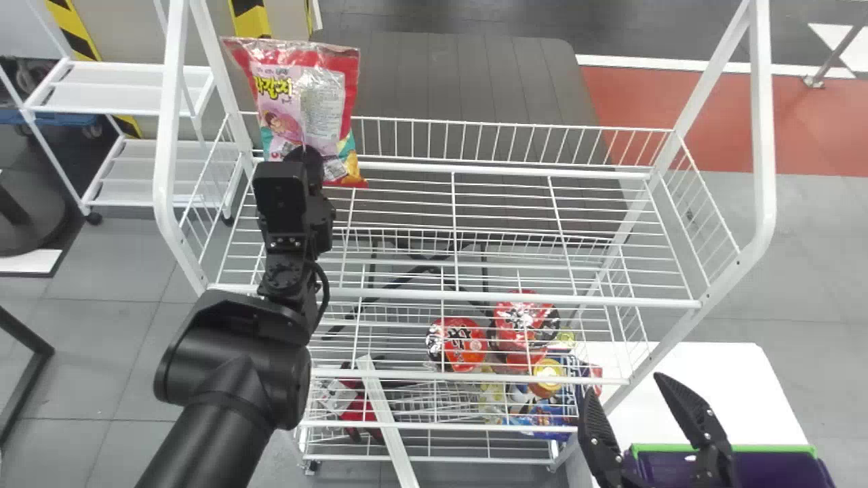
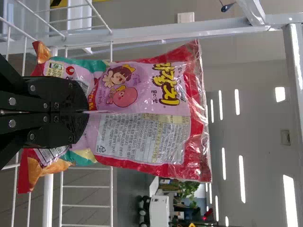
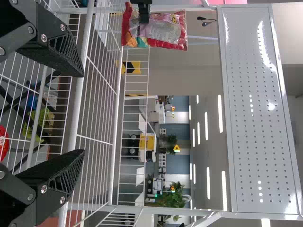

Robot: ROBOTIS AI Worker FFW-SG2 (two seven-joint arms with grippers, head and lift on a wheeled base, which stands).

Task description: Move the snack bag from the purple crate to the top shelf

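Snack bag [image 1: 298,102] out of purple crate [image 1: 780,469], upright at left rear corner of top shelf [image 1: 475,296], clamped in left hand [image 2: 88,112]; right hand [image 3: 84,112] spread, empty; seating and release judged outstanding

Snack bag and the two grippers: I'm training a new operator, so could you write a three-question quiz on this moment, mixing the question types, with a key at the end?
1. Multiple choice. Which gripper has its fingers closed on the snack bag?
A) right
B) left
C) neither
2. True or false. The right gripper stands with its fingers apart.
3. Fill in the missing word. In the head view, the rim of the purple crate is coloured ____.

Key: 1 B, the left gripper; 2 true; 3 green.
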